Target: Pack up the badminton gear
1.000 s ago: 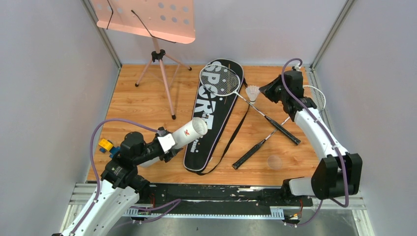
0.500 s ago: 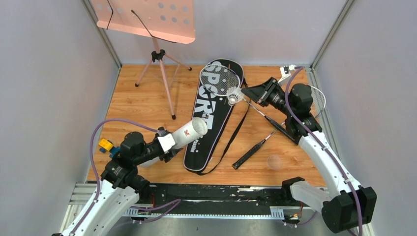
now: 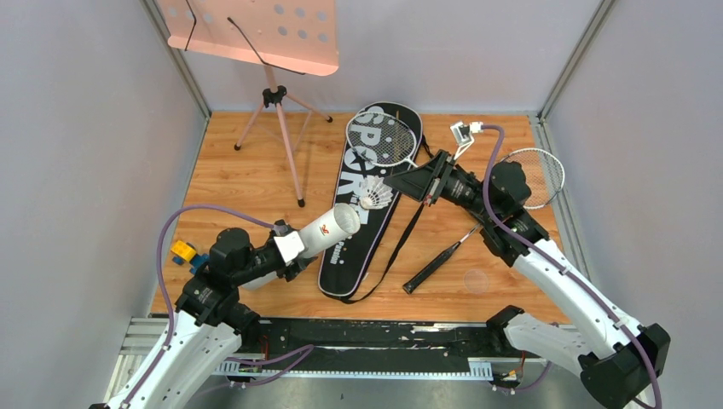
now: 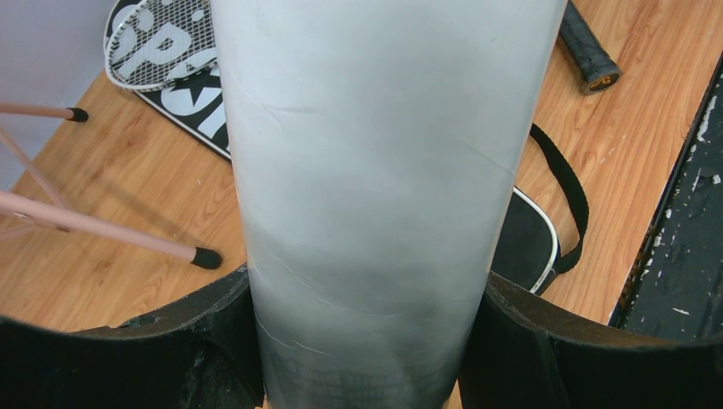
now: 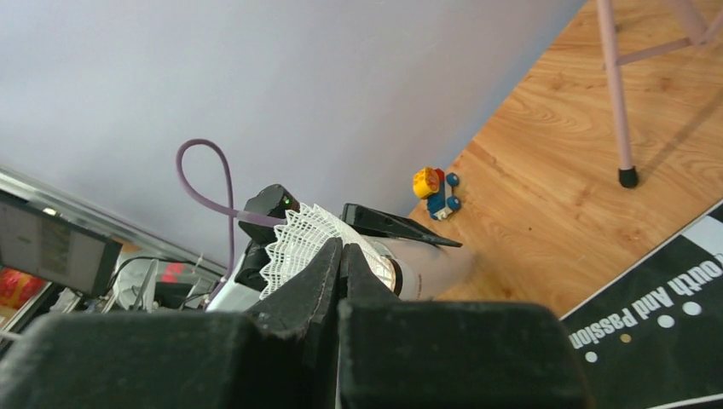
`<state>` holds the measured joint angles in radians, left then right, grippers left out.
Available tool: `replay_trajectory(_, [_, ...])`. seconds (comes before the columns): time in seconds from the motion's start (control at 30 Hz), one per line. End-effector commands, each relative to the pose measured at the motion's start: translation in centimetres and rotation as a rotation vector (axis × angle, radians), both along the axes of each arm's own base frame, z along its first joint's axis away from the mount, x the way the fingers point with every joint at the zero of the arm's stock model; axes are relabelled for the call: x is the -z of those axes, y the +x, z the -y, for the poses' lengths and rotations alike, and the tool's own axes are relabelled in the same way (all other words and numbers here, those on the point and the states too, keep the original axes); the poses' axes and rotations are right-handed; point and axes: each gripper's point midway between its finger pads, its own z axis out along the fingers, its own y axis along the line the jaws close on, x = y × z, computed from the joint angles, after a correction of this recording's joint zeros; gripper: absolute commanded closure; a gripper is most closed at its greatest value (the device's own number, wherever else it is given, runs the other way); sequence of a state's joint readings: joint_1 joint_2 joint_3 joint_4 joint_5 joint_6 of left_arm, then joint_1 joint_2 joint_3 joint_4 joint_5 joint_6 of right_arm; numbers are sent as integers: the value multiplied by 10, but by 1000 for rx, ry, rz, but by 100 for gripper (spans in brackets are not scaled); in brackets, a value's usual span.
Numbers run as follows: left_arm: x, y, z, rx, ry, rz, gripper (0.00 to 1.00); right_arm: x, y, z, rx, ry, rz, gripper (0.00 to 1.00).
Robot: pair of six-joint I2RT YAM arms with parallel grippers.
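Note:
My left gripper holds the long white tube, which is tilted with its open mouth up and to the right. In the left wrist view the tube fills the space between the fingers. My right gripper is shut on the skirt of a white shuttlecock, held just right of the tube's mouth. In the right wrist view the shuttlecock is in front of the tube. The black SPORT bag lies flat, with one racket on it. A second racket lies to the right.
The pink music stand stands at the back left, its legs on the wood floor. A yellow and blue toy sits beside my left arm. A clear round lid lies near the front right. Grey walls close in both sides.
My right arm has swung left and forward, carrying the shuttlecock from the back right to just beside the tube's mouth. The left arm and tube have not moved.

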<state>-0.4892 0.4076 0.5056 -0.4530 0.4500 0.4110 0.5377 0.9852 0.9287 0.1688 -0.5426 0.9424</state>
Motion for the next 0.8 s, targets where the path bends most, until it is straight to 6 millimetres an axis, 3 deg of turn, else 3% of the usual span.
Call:
replay_trajectory(0.0, [-22, 5, 3, 9, -29, 81, 38, -20, -8, -13, -35, 67, 43, 100])
replay_trajectory(0.17, [-23, 4, 3, 12, -31, 83, 38, -19, -16, -31, -91, 75, 39, 100])
replay_trajectory(0.33, [-23, 4, 3, 12, -32, 84, 38, -10, -19, -36, -95, 71, 19, 100])
replay_trajectory(0.63, [-22, 4, 4, 13, -32, 80, 38, 30, -13, -43, -99, -6, -61, 100])
replay_trajectory(0.77, [-22, 4, 3, 11, -31, 81, 38, 44, -12, -42, -85, -46, -90, 93])
